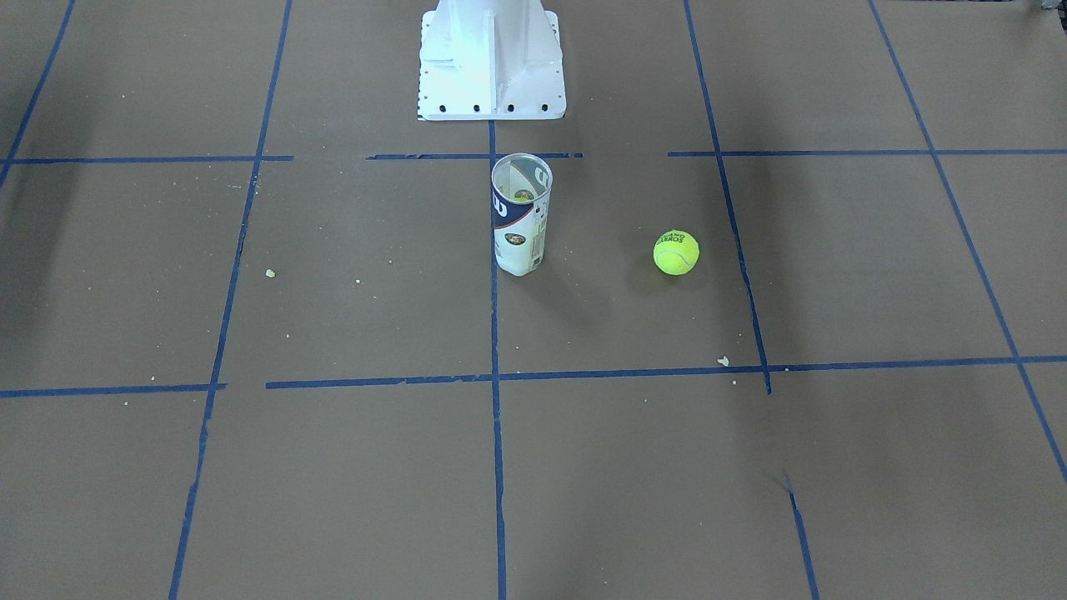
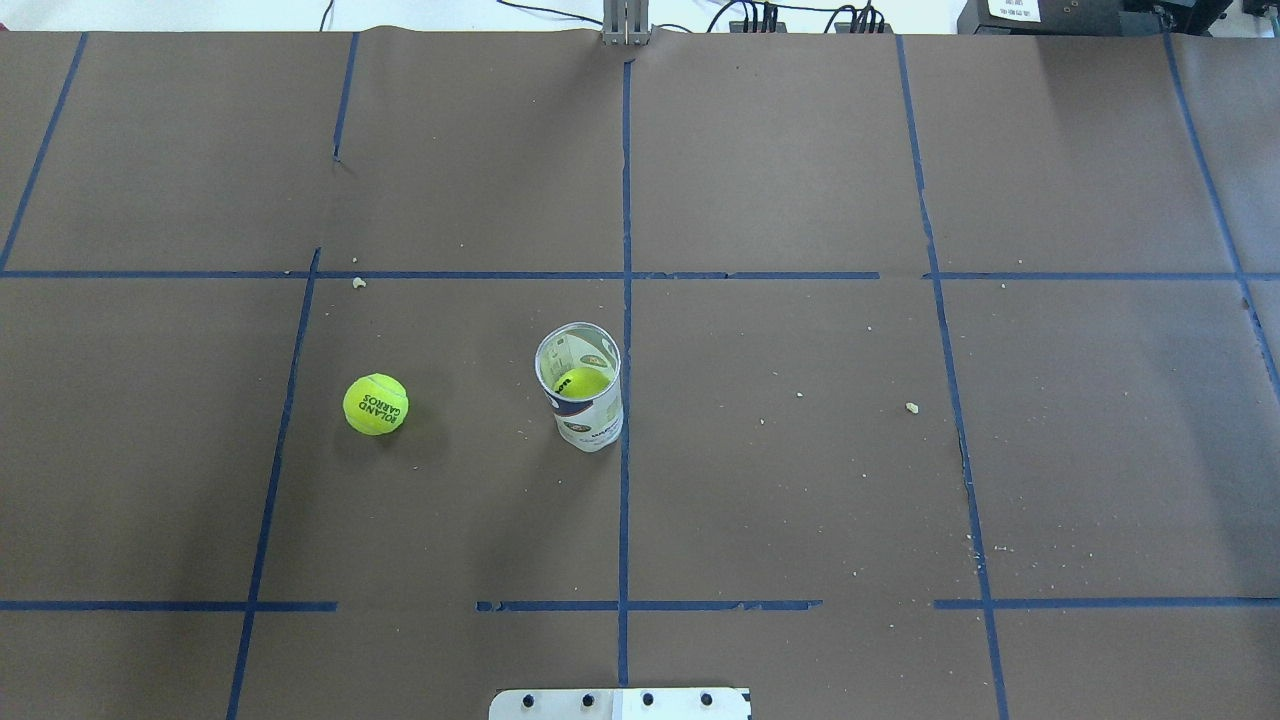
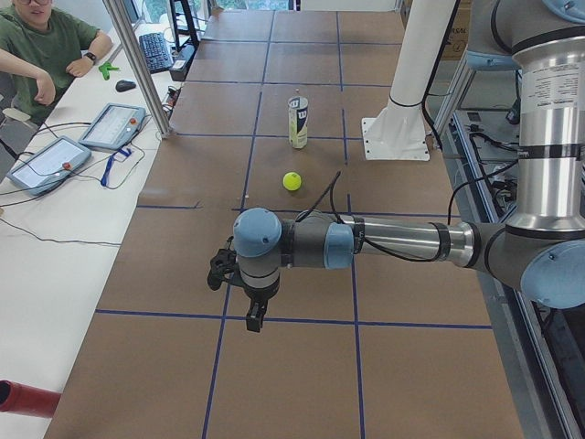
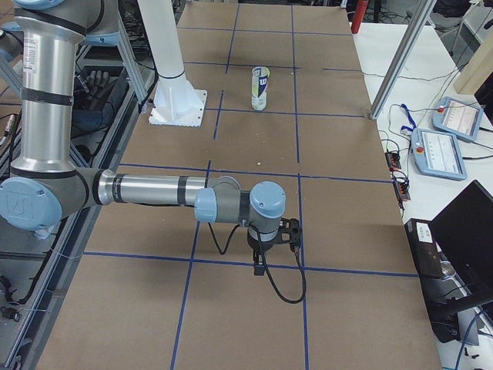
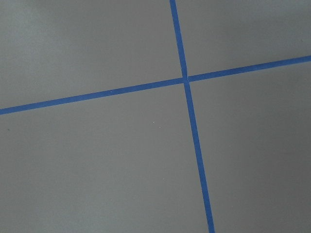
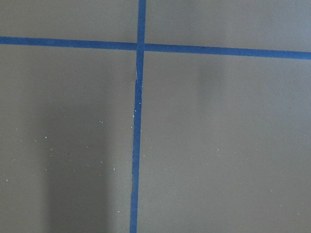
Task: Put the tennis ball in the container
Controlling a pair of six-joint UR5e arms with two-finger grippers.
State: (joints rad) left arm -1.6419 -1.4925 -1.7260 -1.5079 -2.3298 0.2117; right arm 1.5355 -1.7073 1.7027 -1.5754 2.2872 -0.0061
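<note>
The tennis ball [image 1: 676, 252] [image 2: 375, 404] [image 3: 292, 181] lies loose on the brown paper, on the robot's left of the container. The container [image 1: 520, 215] [image 2: 583, 392] [image 3: 298, 122] [image 4: 260, 89] stands upright with its top uncovered, and another yellow-green ball [image 2: 583, 381] sits inside it. My left gripper [image 3: 254, 320] hangs far from both, over the table's left end, seen only in the left side view. My right gripper [image 4: 259, 268] hangs over the right end, seen only in the right side view. I cannot tell whether either is open or shut. Both wrist views show only paper and blue tape.
A white post stands just behind the container. Blue tape lines grid the paper, with small crumbs [image 2: 911, 407] scattered about. An operator [image 3: 37, 46] and control tablets [image 3: 50, 160] [image 4: 443, 150] are beside the table's far long edge.
</note>
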